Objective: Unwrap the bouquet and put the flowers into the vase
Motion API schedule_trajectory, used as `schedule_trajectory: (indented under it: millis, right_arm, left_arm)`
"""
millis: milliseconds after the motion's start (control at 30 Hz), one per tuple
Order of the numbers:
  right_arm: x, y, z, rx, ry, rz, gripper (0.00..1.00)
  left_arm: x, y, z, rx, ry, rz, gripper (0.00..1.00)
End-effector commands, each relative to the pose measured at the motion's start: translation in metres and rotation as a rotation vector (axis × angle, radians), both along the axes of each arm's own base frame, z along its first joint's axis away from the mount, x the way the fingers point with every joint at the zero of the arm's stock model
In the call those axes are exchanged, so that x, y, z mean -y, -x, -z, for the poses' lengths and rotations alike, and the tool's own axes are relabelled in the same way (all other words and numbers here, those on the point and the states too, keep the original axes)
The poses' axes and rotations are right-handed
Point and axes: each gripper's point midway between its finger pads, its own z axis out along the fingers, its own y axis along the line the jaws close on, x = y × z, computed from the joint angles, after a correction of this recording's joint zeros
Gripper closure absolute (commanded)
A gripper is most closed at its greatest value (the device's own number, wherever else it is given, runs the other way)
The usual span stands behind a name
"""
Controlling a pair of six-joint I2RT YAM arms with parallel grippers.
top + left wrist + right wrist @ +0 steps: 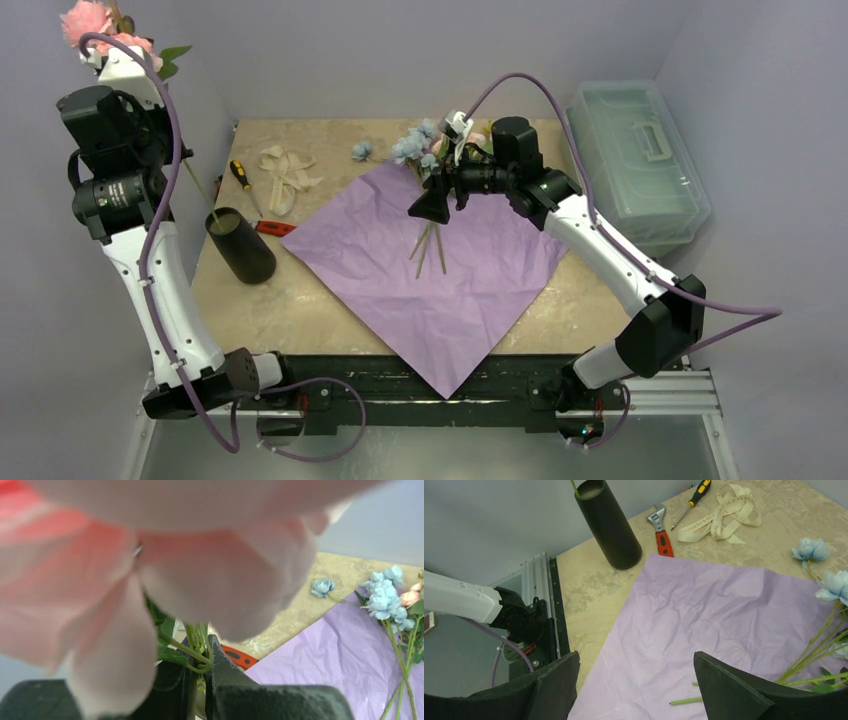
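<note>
We see left jaws clamped on pink flower [88, 20] stems, raised high — stem tip at vase [242, 248] mouth; right jaws wide, over blue flowers [412, 148] on lilac paper [440, 290].

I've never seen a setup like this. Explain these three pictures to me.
Two robot arms are bolted to a table. One picture looks down from above; the other two come from cameras on the wrists. The left gripper is shut on a pink flower, held high, its stem reaching the black vase. The right gripper hangs open over lilac paper where blue and peach flowers lie. Also there: ribbon, screwdriver, wrench, a loose blue flower, a clear box.
</note>
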Motion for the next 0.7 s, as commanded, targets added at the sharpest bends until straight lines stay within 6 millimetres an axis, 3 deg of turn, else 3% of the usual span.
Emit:
schedule_trajectory:
  millis: [0,200,367,433,533,667]
  right_arm:
    - [0.005,0.003,-0.015,0.063,-0.017,0.013,0.12]
    - [0.007,0.000,-0.012,0.063,-0.007,0.034,0.11]
    - [0.007,-0.003,-0.006,0.042,0.000,0.053,0.11]
    - [0.008,-0.006,-0.004,0.034,0.004,0.067,0.11]
    - [0.010,-0.012,-0.001,0.017,0.007,0.092,0.11]
    - [0.012,-0.017,0.001,-0.005,0.009,0.112,0.11]
  left_arm:
    - [-0.005,-0.019,0.007,0.038,-0.015,0.018,1.00]
    - [-0.011,-0.032,0.057,-0.063,0.013,0.018,0.94]
    - [-0.016,-0.032,0.077,-0.102,0.035,-0.014,0.89]
    - [-0.014,-0.031,0.082,-0.124,0.046,-0.006,0.80]
    - [-0.008,-0.023,0.094,-0.181,0.083,0.002,0.59]
    - [-0.001,-0.007,0.101,-0.219,0.113,-0.001,0.45]
